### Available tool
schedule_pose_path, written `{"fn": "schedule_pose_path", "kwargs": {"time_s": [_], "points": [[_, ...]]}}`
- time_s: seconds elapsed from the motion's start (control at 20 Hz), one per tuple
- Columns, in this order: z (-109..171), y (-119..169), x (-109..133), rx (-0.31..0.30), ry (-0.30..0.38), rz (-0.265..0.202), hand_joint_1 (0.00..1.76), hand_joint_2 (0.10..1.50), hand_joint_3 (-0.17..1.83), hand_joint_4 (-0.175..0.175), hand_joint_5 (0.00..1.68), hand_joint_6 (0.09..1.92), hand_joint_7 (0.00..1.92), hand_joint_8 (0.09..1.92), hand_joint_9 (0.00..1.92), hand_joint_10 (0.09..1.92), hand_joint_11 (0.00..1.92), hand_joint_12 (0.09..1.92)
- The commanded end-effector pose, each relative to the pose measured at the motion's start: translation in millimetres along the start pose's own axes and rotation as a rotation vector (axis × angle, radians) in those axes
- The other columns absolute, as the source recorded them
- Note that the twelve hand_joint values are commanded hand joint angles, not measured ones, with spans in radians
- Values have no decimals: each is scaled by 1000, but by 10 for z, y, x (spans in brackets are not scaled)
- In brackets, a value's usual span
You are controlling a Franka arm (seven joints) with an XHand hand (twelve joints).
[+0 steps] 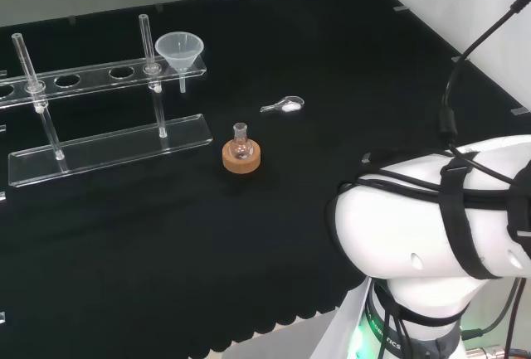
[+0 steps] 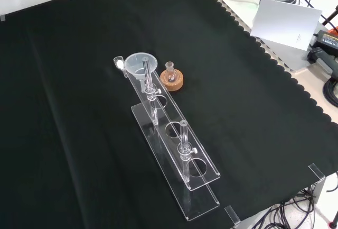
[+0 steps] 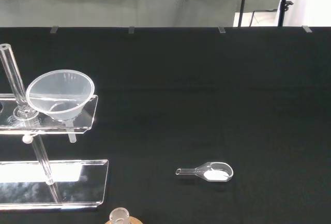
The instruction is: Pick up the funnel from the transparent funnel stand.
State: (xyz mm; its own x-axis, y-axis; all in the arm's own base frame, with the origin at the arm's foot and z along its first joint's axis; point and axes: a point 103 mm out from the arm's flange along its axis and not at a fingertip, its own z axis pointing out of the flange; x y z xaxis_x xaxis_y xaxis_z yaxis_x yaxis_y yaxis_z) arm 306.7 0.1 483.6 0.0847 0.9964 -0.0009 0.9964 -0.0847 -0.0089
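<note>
A clear funnel [image 1: 179, 50] sits in the end hole of the transparent funnel stand [image 1: 108, 147], at the stand's right end in the head view. In the front view the funnel [image 2: 141, 65] is at the stand's [image 2: 177, 155] far end. The wrist view has the funnel [image 3: 60, 94] resting in the upper shelf of the stand [image 3: 51, 182], its stem hanging below the shelf.
A small round flask on a cork ring [image 1: 241, 153] stands in front of the stand's right end in the head view. A clear scoop with white powder [image 1: 284, 106] lies to the right of the funnel. The arm's white links [image 1: 440, 235] stand at lower right.
</note>
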Motion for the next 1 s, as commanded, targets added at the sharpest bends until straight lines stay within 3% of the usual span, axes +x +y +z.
{"fn": "schedule_pose_path", "kwargs": {"time_s": [0.05, 0.2, 0.85, 1.0], "points": [[-5, 1, 0, -6, -18, 0, 0, 1070, 605, 11, 163, 218, 1, 517, 186, 649, 189, 1306], [-8, 8, 7, -4, -26, 1, 0, 1131, 485, 11, 205, 92, 0, 493, 178, 649, 174, 1347], [144, 136, 169, 21, -41, 15, 0, 1142, 456, 11, 214, 87, 0, 477, 176, 648, 179, 1352], [178, 244, 344, 32, -108, -37, 0, 1143, 454, 11, 215, 87, 0, 474, 176, 648, 180, 1352]]}}
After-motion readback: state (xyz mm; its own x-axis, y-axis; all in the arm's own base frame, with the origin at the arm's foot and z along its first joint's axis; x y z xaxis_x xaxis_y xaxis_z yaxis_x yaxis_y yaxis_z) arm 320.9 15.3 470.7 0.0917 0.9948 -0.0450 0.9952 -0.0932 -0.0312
